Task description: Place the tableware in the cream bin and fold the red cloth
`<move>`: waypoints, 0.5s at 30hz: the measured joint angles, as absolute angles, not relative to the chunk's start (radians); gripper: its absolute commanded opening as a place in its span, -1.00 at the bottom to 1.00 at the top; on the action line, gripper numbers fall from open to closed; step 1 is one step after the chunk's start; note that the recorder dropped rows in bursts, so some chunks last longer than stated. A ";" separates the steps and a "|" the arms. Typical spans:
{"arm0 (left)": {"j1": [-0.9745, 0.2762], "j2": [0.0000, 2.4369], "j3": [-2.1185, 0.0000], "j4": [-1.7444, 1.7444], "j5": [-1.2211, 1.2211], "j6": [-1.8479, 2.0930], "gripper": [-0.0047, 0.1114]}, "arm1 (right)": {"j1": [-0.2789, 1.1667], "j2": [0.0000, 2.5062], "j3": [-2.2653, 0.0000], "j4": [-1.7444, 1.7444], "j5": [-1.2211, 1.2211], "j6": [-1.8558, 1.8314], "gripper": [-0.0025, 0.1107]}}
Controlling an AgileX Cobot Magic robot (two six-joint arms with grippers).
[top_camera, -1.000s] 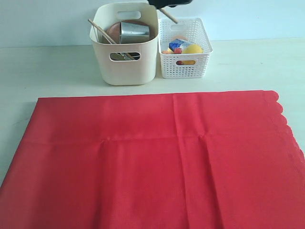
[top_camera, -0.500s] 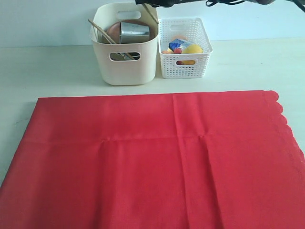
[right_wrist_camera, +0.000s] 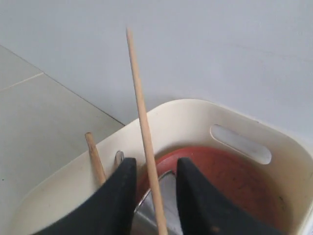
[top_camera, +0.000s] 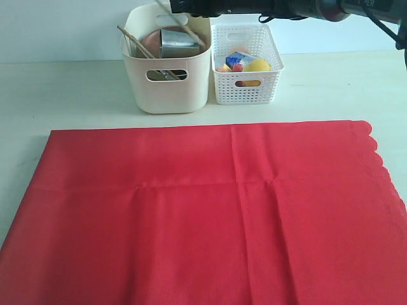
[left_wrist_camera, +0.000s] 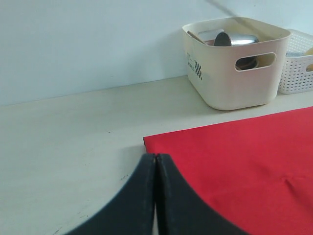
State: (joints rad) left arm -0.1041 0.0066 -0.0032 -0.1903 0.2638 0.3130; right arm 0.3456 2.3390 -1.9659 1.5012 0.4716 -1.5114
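The cream bin (top_camera: 166,89) stands at the back and holds the steel cup (top_camera: 178,43), the brown wooden plate (right_wrist_camera: 230,176) and one chopstick (top_camera: 133,41) leaning out on its left. My right gripper (top_camera: 181,7) hovers over the bin. In the right wrist view this gripper (right_wrist_camera: 154,164) is open, and the second chopstick (right_wrist_camera: 142,107) stands loose between its jaws with a gap on either side. The red cloth (top_camera: 210,210) lies flat and unfolded across the front. My left gripper (left_wrist_camera: 155,156) is shut and empty beside the cloth's far left corner; the exterior view does not show it.
A white lattice basket (top_camera: 247,82) with toy food, including a lemon (top_camera: 257,65), stands touching the bin's right side. A pale wall rises right behind both containers. Bare table (top_camera: 76,89) lies to the left of the bin.
My right gripper has moved left with the chopstick, from above the white basket to above the cream bin. The chopstick now slants down into the bin. The cloth is unchanged.
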 measured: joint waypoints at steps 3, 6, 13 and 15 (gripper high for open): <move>-0.104 0.007 -0.003 -0.190 0.264 0.313 -0.89 | 0.348 2.339 -1.966 1.501 0.463 -1.500 0.01; -0.104 0.007 -0.003 -0.190 0.264 0.313 -0.89 | 0.348 2.339 -1.966 1.488 0.457 -1.484 0.02; -0.104 0.007 -0.003 -0.190 0.264 0.313 -0.89 | 0.312 2.271 -1.966 1.116 0.621 -1.201 -0.13; -0.104 0.007 -0.003 -0.190 0.264 0.313 -0.89 | 0.279 2.234 -1.966 0.948 0.702 -1.090 -0.36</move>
State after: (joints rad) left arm -0.1041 0.0066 -0.0032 -0.1903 0.2638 0.3130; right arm 0.2795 2.2341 -1.9659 0.9483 0.7022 -1.0897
